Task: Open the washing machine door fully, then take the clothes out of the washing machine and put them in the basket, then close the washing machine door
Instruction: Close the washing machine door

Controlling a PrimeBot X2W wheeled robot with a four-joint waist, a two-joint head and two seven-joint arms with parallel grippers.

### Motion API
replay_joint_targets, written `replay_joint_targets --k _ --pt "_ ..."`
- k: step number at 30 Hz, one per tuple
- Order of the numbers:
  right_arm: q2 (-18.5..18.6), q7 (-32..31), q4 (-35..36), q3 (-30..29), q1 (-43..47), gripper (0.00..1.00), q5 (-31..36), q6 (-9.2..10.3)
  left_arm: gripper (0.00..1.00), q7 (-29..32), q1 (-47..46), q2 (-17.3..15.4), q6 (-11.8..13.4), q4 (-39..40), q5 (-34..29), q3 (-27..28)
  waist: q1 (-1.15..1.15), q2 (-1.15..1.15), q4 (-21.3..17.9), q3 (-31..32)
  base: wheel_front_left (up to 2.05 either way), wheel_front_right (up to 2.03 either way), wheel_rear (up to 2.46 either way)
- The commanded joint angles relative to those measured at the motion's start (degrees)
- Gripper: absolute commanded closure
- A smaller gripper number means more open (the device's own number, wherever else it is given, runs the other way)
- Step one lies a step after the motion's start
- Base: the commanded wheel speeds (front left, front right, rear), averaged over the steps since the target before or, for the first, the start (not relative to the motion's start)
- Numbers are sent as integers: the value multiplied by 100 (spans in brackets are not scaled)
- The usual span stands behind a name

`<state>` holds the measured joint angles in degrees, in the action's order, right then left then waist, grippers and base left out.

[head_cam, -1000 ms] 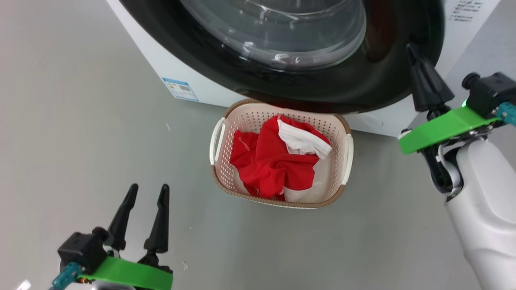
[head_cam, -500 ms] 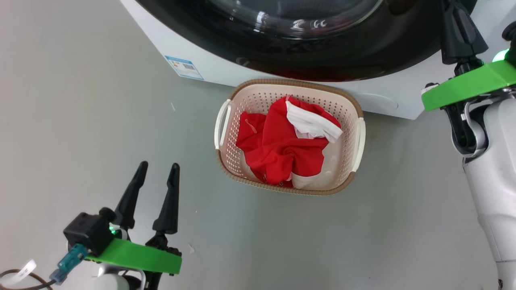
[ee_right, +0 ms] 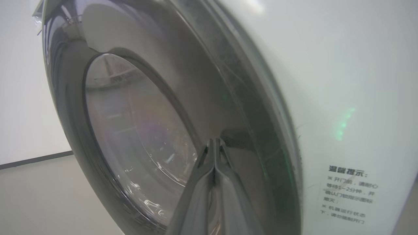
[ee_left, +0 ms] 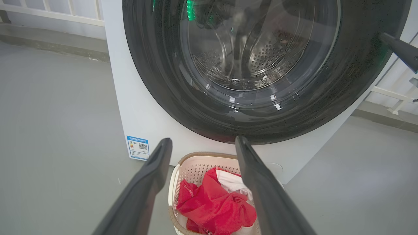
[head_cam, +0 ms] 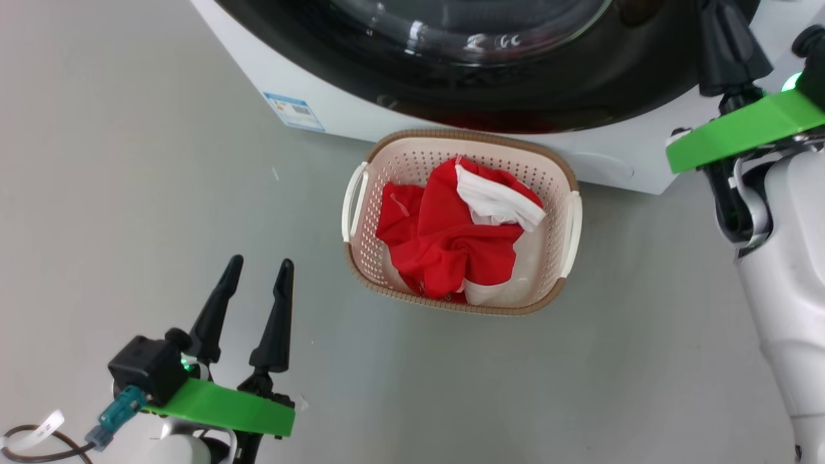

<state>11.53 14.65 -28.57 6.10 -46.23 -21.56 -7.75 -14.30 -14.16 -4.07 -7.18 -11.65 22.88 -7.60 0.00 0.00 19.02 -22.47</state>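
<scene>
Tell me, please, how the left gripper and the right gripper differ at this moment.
The left gripper has its fingers spread wide; the right gripper has its fingers pressed together. The left gripper is held well above the floor; the right gripper is raised, tips at the black rim of the washing machine door. Both have long dark fingers on a green mount and hold nothing.

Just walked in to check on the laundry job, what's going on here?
The red clothes already lie in the basket on the floor in front of the washing machine. The right gripper, shut, has its fingertips at the black rim of the washing machine door, which looks closed or nearly so. The left gripper hangs open over the floor beside the basket, holding nothing.
</scene>
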Motion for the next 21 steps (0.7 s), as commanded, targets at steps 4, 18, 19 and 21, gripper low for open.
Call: replay_joint_targets --k 4,18,19,21 --pt "-79 35 219 237 460 70 -10 26 0 -70 89 -205 -31 42 10 170 0 0 -129 289 0 0 0" --pt "-147 35 516 374 2106 0 -43 26 0 -70 543 -491 -31 -70 -104 407 0 0 -665 1008 0 0 0" --pt "-153 35 547 366 2206 0 -41 26 0 -70 576 -505 -31 -76 -114 423 0 0 -707 1054 0 0 0" --pt "-160 35 607 367 2399 0 -38 26 0 -70 643 -533 -31 -84 -136 460 0 0 -794 1139 0 0 0"
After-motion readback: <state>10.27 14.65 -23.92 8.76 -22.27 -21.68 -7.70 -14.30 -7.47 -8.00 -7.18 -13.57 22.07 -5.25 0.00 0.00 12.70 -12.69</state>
